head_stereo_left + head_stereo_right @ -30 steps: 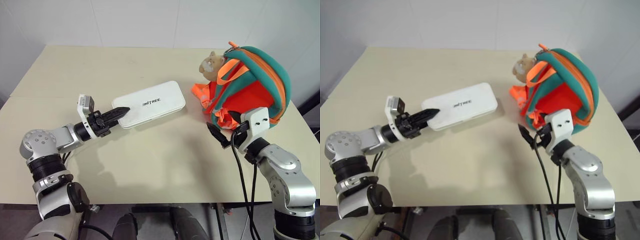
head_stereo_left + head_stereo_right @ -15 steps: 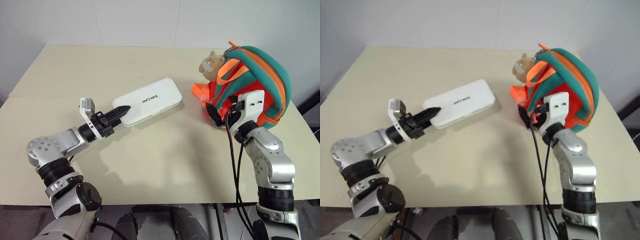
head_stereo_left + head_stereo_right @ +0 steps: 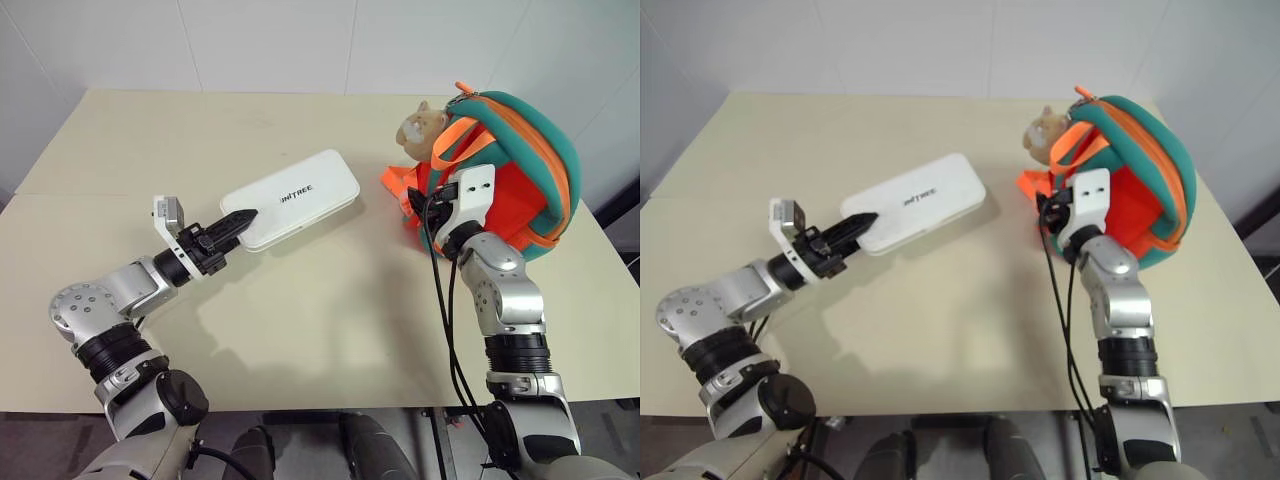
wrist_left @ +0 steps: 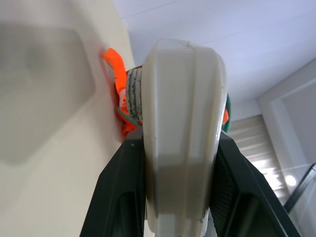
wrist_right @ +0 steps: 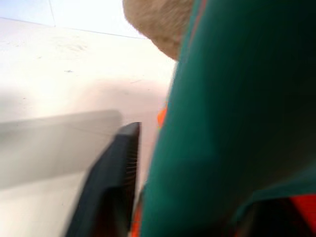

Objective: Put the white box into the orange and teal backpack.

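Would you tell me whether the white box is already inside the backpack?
No, outside: the white box sits clamped in the left gripper, apart from the backpack.

Head pair overhead; wrist cameras close-up.

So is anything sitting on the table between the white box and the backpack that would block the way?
Nothing visible does. The table between the white box, clamped at its near end by the left gripper, and the orange and teal backpack is bare. The right gripper is at the backpack's near edge, beside that gap.
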Robot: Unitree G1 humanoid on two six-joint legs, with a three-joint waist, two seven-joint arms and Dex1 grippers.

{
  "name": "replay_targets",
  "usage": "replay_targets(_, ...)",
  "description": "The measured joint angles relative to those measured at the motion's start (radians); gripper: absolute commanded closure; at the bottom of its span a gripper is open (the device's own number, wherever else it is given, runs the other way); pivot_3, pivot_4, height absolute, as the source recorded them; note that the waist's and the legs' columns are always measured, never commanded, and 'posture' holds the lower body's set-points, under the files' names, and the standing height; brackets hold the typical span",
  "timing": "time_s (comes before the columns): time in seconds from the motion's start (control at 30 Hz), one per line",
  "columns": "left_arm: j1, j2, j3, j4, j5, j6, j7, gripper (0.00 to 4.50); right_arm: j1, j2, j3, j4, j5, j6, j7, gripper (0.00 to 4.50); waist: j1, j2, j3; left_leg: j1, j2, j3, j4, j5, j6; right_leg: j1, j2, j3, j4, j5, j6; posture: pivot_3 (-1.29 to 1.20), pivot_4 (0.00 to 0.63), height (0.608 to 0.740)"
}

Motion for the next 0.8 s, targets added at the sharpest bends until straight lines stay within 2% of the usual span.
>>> replay_targets(0.1, 0.009, 0.0, 0.022, -0.003, -0.01, -0.002, 0.02, 3.26, -0.01, 0.0, 0.001, 0.0, 0.002, -0.003, 0.003, 4.25, -0.001, 0.0, 0.0, 0.0, 0.0, 0.0, 0.0, 0.0, 0.0, 0.0, 0.0, 0.0, 0.001, 0.0, 0.0, 0.0, 0.15, 0.74)
replay_targets(0.17, 0.017, 0.0, 0.035, -0.003, -0.016, -0.003, 0.031, 3.26, -0.01, 0.001, 0.003, -0.003, 0.007, -0.003, 0.009, 4.49, -0.001, 0.0, 0.0, 0.0, 0.0, 0.0, 0.0, 0.0, 0.0, 0.0, 0.0, 0.0, 0.001, 0.0, 0.0, 0.0, 0.15, 0.74)
replay_targets(0.4, 0.017, 0.032, 0.052, 0.012, -0.028, -0.023, 0.045, 3.26, 0.026, -0.02, 0.006, -0.132, 0.085, 0.058, 0.108, 4.49, 0.0, 0.0, 0.0, 0.0, 0.0, 0.0, -0.002, 0.0, 0.0, 0.0, 0.0, 0.0, -0.001, 0.0, 0.0, 0.0, 0.15, 0.74)
replay_targets(0.6, 0.01, 0.102, 0.039, 0.078, -0.027, -0.063, 0.044, 3.26, 0.111, -0.102, 0.03, -0.355, 0.204, 0.203, 0.233, 4.49, 0.003, 0.0, 0.0, 0.0, 0.0, 0.0, -0.005, 0.0, -0.001, 0.0, 0.0, 0.0, -0.004, 0.0, 0.0, 0.0, 0.15, 0.74)
replay_targets(0.8, -0.019, 0.158, -0.028, 0.156, -0.026, -0.107, 0.022, 3.26, 0.158, -0.175, 0.04, -0.536, 0.351, 0.325, 0.324, 4.49, 0.003, 0.0, 0.0, 0.0, 0.0, 0.0, -0.005, 0.0, -0.001, 0.0, 0.0, -0.001, -0.005, 0.0, 0.0, 0.0, 0.15, 0.74)
